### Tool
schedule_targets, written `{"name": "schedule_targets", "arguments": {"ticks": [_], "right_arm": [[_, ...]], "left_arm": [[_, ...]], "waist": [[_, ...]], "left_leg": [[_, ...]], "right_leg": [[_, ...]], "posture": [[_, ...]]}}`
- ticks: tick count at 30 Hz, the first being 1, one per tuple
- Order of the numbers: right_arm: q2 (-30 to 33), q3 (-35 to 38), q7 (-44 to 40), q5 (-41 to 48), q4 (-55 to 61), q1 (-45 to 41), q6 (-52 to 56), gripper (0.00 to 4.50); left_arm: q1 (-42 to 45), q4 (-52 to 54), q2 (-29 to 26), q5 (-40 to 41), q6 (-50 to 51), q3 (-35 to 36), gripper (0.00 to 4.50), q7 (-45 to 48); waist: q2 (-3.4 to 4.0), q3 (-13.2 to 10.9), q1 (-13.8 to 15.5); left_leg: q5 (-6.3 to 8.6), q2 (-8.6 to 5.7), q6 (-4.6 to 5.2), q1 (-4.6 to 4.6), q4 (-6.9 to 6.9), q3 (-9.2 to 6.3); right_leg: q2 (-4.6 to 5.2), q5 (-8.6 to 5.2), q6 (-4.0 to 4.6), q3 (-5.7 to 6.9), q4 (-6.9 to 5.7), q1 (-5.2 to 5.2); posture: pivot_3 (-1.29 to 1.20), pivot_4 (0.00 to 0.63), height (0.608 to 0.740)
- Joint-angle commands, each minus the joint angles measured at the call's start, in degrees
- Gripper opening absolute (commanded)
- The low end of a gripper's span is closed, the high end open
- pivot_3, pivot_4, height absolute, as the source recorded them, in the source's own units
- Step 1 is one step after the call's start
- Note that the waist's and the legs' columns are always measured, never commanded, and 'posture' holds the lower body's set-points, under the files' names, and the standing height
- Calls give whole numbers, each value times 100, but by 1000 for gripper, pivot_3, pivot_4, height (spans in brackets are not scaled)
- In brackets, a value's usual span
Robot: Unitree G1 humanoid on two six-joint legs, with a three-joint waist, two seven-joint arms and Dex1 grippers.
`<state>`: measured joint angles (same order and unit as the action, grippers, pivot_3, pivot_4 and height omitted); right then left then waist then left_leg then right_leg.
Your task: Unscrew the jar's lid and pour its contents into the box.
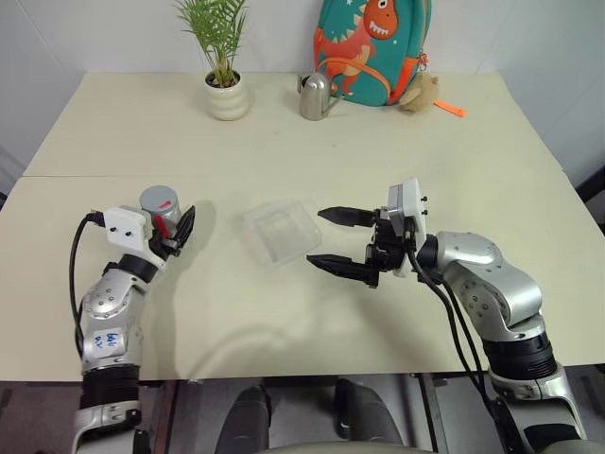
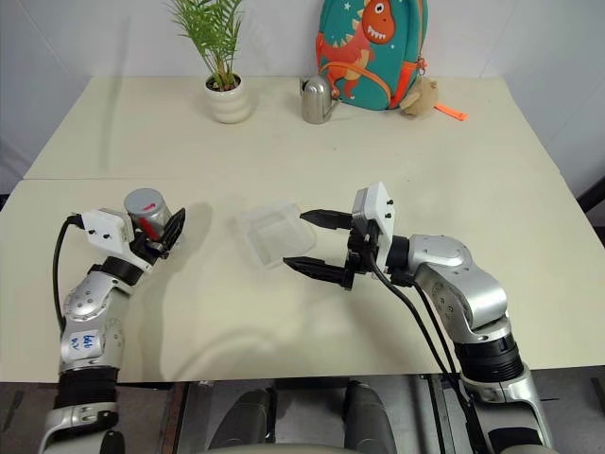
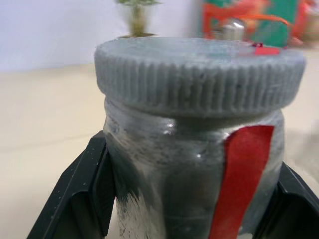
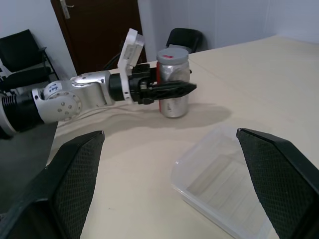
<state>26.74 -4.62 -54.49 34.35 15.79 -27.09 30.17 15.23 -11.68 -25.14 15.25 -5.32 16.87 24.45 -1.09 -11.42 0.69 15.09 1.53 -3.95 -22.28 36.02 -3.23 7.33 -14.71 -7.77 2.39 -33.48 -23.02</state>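
Grey lid (image 3: 199, 74) on jar (image 1: 163, 214), my left gripper (image 1: 175, 230) clamped on it; right gripper (image 1: 333, 239) spread wide beside box (image 1: 280, 232).

Setting: office-like test room | cream surface (image 1: 284, 123), white walls | far edge: potted plant (image 1: 222, 57), dinosaur backpack (image 1: 371, 47) | dark door (image 4: 99, 30), black chairs (image 4: 22, 55)

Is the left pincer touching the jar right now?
Touching. In the left wrist view, the left pincer has both black fingers pressed against the jar.
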Motion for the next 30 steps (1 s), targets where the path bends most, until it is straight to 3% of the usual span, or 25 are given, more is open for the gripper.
{"name": "schedule_targets", "arguments": {"ticks": [1, 3, 7, 9, 23, 30], "right_arm": [[-55, 28, 86, 45, 338, 73, -91, 4500], [-65, 28, 126, 42, 378, 105, -88, 4500], [-72, 38, 193, 56, 437, 119, -53, 4500], [-69, 39, 222, 62, 456, 119, -40, 4500], [-67, 45, 290, 100, 508, 173, -47, 4500], [-87, 13, 230, 77, 442, 151, -99, 4500]], "left_arm": [[60, -111, -114, 2, -232, -99, 2826, 370], [70, -162, -97, 54, -234, -121, 2826, 488], [41, -166, -8, 156, -143, -116, 4127, 583], [11, -146, 15, 132, -160, -106, 4472, 560], [-570, 1152, 524, -260, -24, 25, 4472, -895], [-542, 1165, 557, -204, 200, 36, 4472, -1039]], "waist": [[0, 0, 0], [0, 0, 16], [0, 0, 32], [0, 0, 32], [0, 0, 37], [0, 0, 51]], "left_leg": [[0, 0, 0, -1, 0, 0], [0, 1, 0, -2, 1, 1], [0, 1, 0, -2, 1, 1], [0, 1, 0, -2, 2, 1], [1, 3, -1, -1, 2, 4], [1, 3, -1, 1, 3, 4]], "right_leg": [[0, 0, 0, 0, 0, 0], [1, 0, 0, 0, 0, 0], [0, 0, -1, 0, -1, -1], [0, 0, -1, 0, -2, -1], [0, 1, -1, -6, -4, -2], [-2, 1, -1, -7, -5, -2]], "posture": [[0, 150, 740], [0, 150, 740], [0, 150, 740], [0, 150, 740], [0, 150, 740], [0, 150, 740]]}}
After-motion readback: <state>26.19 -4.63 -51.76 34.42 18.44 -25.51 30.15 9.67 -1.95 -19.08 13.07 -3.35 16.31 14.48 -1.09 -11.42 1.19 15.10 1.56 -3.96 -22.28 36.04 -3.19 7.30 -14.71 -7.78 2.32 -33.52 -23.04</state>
